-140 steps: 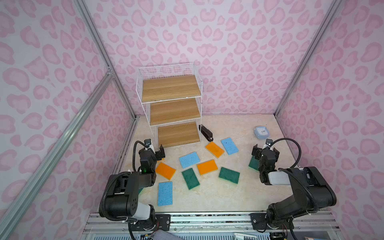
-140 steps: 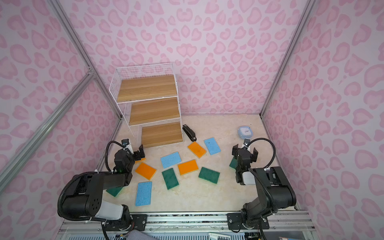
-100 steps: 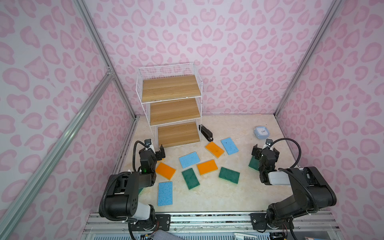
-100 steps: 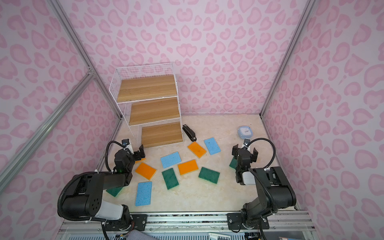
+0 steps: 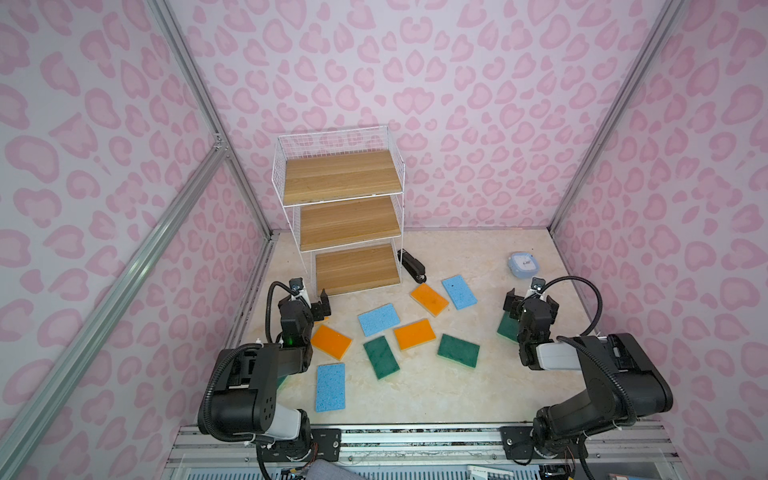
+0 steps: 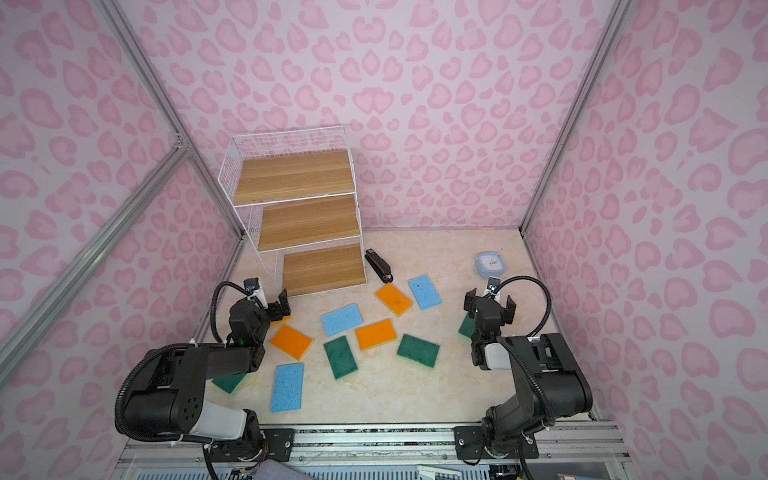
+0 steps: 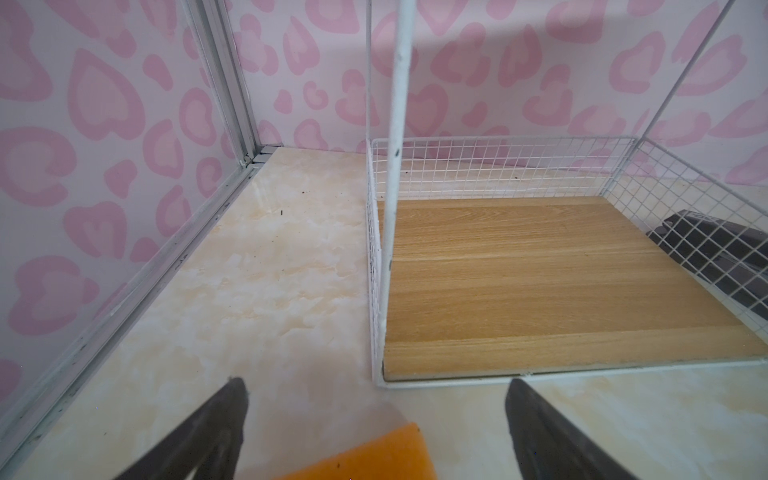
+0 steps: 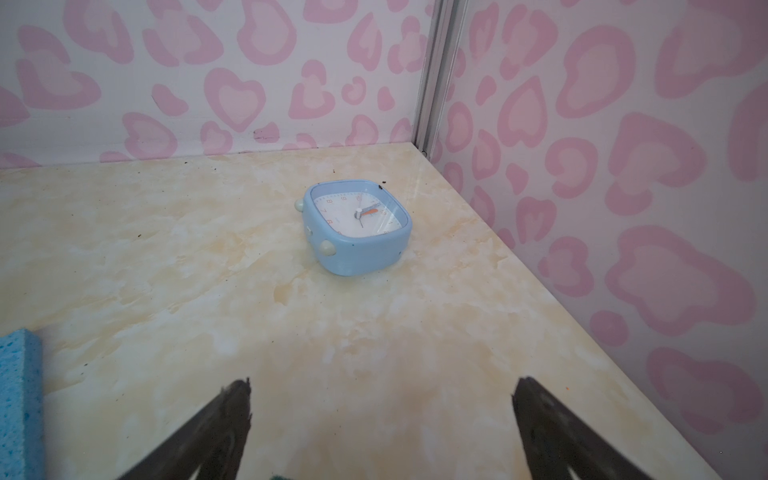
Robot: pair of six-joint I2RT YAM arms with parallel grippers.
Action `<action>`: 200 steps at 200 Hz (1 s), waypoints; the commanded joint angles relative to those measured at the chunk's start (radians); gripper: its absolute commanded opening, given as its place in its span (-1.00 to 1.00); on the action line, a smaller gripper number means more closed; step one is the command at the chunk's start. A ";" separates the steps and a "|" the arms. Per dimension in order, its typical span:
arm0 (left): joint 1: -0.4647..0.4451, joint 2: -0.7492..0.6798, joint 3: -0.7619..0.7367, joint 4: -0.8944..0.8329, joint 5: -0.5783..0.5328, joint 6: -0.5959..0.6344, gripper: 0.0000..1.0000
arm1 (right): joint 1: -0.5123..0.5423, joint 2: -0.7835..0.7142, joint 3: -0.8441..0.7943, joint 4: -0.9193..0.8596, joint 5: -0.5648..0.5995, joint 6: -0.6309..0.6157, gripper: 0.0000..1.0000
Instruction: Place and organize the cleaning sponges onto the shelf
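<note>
both arms low at the front of the table (image 5: 415, 399), nothing held. left gripper (image 7: 376, 384): jaws wide apart, empty, over the corner of a half-hidden orange sponge (image 7: 365, 457) just in front of the shelf (image 5: 343, 176), by its front left post. right gripper (image 8: 382, 381): jaws wide apart too, empty, facing the pale-blue alarm clock (image 8: 357, 226) near the back right corner. in both top views a right green sponge (image 5: 506, 328) lies partly under it.

shelf stands back left, all three wooden boards bare. cleaning sponges all flat on the table:
- far blue sponge (image 5: 459, 291) and far orange sponge (image 5: 429, 299), side by side, near the black stapler (image 5: 411, 266)
- mid blue sponge (image 5: 378, 319), mid orange sponge (image 5: 414, 334), left orange sponge (image 5: 331, 341)
- centre green sponge (image 5: 381, 357), second green sponge (image 5: 458, 350)
- front blue sponge (image 5: 330, 386)
- hidden green sponge (image 6: 228, 382) pokes out from under the left arm, mostly covered, probably flat as well

stapler lies just beside the shelf's right side; can't tell if it touches.
</note>
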 commanded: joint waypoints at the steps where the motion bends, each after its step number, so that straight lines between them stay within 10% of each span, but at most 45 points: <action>1: 0.002 0.002 0.006 0.014 0.002 0.002 0.95 | 0.002 0.001 0.003 0.005 -0.004 0.006 1.00; 148: 0.004 -0.016 0.013 -0.003 -0.024 -0.014 0.95 | 0.014 -0.020 -0.010 0.048 0.016 -0.020 1.00; 200: 0.004 -0.243 0.278 -0.581 -0.018 -0.120 0.95 | 0.027 -0.337 0.173 -0.566 -0.041 0.187 0.89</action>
